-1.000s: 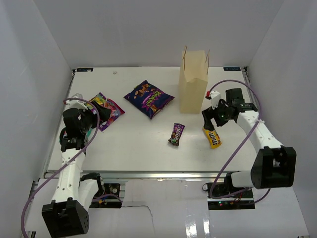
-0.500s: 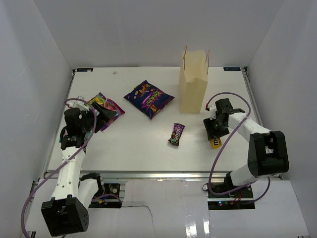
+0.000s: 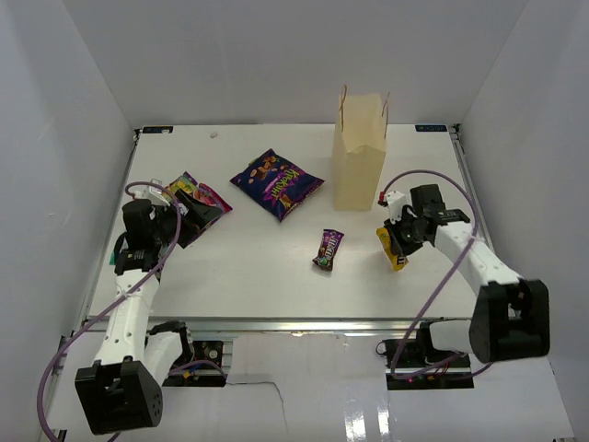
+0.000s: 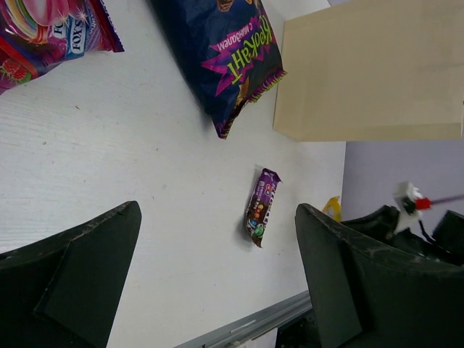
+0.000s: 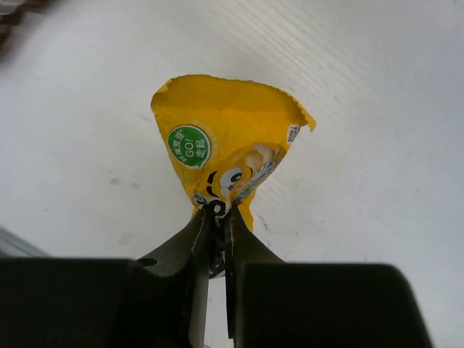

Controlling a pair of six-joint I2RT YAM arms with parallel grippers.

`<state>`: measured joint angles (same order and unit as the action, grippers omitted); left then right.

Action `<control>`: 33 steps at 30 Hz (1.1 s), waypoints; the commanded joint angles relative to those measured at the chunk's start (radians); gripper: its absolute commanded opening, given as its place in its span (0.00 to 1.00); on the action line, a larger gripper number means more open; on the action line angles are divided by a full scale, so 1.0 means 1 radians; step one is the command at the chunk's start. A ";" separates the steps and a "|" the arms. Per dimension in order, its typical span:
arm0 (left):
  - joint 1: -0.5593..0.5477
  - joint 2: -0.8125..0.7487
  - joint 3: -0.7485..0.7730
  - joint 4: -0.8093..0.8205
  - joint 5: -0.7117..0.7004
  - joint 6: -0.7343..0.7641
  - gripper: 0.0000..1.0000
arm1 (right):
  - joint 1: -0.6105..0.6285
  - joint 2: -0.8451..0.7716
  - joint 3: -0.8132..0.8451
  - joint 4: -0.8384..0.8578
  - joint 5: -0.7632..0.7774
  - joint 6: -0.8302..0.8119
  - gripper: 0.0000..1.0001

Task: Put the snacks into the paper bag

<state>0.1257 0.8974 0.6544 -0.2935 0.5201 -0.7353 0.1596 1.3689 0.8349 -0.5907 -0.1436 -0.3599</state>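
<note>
The tan paper bag (image 3: 359, 152) (image 4: 370, 72) stands upright at the back right. My right gripper (image 3: 401, 241) (image 5: 217, 212) is shut on the middle of the small yellow packet (image 3: 396, 253) (image 5: 228, 141), just right of the bag's foot. A small dark brown packet (image 3: 328, 249) (image 4: 262, 206) lies mid-table. The large dark purple packet (image 3: 276, 182) (image 4: 228, 58) lies left of the bag. The pink multicolour candy bag (image 3: 201, 198) (image 4: 43, 32) lies at the left, beside my left gripper (image 3: 182, 221) (image 4: 217, 217), which is open and holds nothing.
White walls close in the table on the left, back and right. A metal rail (image 3: 276, 322) (image 4: 239, 326) runs along the table's front edge. A purple cable (image 3: 433, 161) loops over the right arm near the bag.
My right gripper came down on the yellow packet and shut on its middle. The left arm shifted slightly, its gripper still open.
</note>
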 commanded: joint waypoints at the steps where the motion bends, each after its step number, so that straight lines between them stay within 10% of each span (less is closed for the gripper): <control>1: -0.015 0.008 -0.006 0.017 0.034 -0.012 0.98 | -0.002 -0.236 0.019 -0.095 -0.376 -0.338 0.08; 9: -0.086 0.066 0.002 0.057 0.031 -0.039 0.98 | 0.037 -0.266 0.378 -0.126 -0.623 -0.277 0.08; 18: -0.334 0.156 0.028 0.097 -0.095 -0.091 0.98 | 0.072 -0.041 0.699 0.405 -0.130 0.375 0.08; 25: -0.498 0.259 0.074 0.125 -0.192 -0.101 0.98 | 0.096 0.111 0.774 0.563 0.019 0.377 0.09; 33: -0.569 0.374 0.145 0.117 -0.287 -0.118 0.92 | 0.113 0.139 0.715 0.618 0.079 0.282 0.49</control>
<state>-0.4335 1.2514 0.7490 -0.1905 0.3058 -0.8364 0.2672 1.5463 1.5505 -0.0845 -0.1081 -0.0471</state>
